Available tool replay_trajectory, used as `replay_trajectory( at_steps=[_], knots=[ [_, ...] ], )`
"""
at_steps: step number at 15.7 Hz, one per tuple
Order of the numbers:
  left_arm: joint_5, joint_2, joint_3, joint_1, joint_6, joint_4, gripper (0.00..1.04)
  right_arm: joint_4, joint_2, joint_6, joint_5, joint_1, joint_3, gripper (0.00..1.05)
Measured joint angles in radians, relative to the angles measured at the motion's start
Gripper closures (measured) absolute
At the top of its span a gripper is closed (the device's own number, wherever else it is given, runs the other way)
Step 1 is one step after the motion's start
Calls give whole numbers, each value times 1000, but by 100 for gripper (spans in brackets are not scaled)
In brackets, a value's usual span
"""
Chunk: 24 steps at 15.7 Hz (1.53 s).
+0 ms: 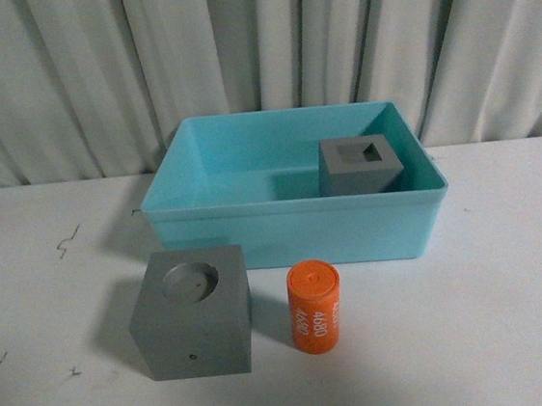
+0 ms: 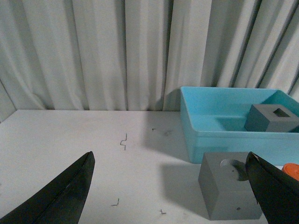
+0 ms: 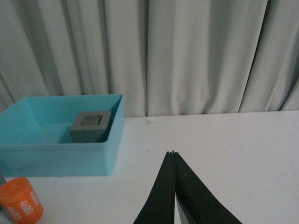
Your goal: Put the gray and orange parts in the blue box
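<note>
Square-recess gray cube (image 1: pixel 362 164) sits inside blue box (image 1: pixel 293 230), toward its 3 o'clock wall. Round-recess gray cube (image 1: pixel 193 313) is out on the tabletop (image 1: pixel 498 334), at 7 o'clock of the box. Orange cylinder (image 1: pixel 315 307) stands upright at 6 o'clock of the box, just beside that cube, apart.

Left end effector (image 2: pixel 169 161) is spread wide and empty. Right end effector (image 3: pixel 174 154) is pressed together, holding nothing.

Risks:
- A finger nudging the upright cylinder likely tips it and it rolls off.
- Cube and cylinder sit close, so grabbing one may shove the other.
- The box's near wall is near both, so a low carry could clip the rim.
- A drop could land on the cube inside.

Hidden:
- No arms in front view.
- Cylinder cut off in both wrist views; digits only partly readable.
- Left fingers cropped.
</note>
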Motion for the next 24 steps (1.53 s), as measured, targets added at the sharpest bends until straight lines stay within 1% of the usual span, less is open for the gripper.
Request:
replay_trajectory(
  at_steps=[7, 8, 9, 10, 11, 13, 14, 15, 16, 17, 18, 19, 20, 21, 23, 24],
  knots=[
    [0, 0, 0, 0, 0, 0, 7, -153, -154, 0, 0, 0, 0, 103],
    [0, 0, 0, 0, 0, 0, 7, -204, -204, 0, 0, 0, 0, 103],
    [-1, 0, 0, 0, 0, 0, 7, -391, -340, 0, -1, 0, 0, 103],
    [0, 0, 0, 0, 0, 0, 7, -367, -378, 0, -1, 0, 3, 103],
    [-1, 0, 0, 0, 0, 1, 7, -394, -378, 0, 0, 0, 0, 103],
    [0, 0, 0, 0, 0, 0, 7, -386, -377, -1, 0, 0, 0, 102],
    [0, 0, 0, 0, 0, 0, 7, -387, -377, -1, -1, 0, 0, 78],
    [0, 0, 0, 0, 0, 0, 7, -387, -377, -1, -1, 0, 0, 49],
    [-8, 16, 19, -1, -17, -71, 7, -387, -377, -1, -1, 0, 0, 42],
    [-11, 179, 130, 4, -96, -313, 7, -387, -377, -1, 0, 0, 0, 31],
    [-12, 342, 214, 8, -158, -416, 7, -386, -378, -2, -2, 0, 0, 22],
    [-19, 463, 253, 0, -195, -417, 7, -386, -378, -2, -1, 0, 0, 11],
    [-27, 544, 267, -24, -199, -364, 7, -387, -377, -2, -1, 0, 0, 4],
    [-41, 631, 291, -54, -198, -301, 7, -386, -377, -2, -1, 0, 0, 7],
    [-81, 805, 362, -126, -195, -165, 7, -386, -377, -2, -1, 0, 0, 6],
    [-107, 916, 412, -181, -184, -67, 7, -386, -377, -2, -1, 0, 0, 6]
  ],
)
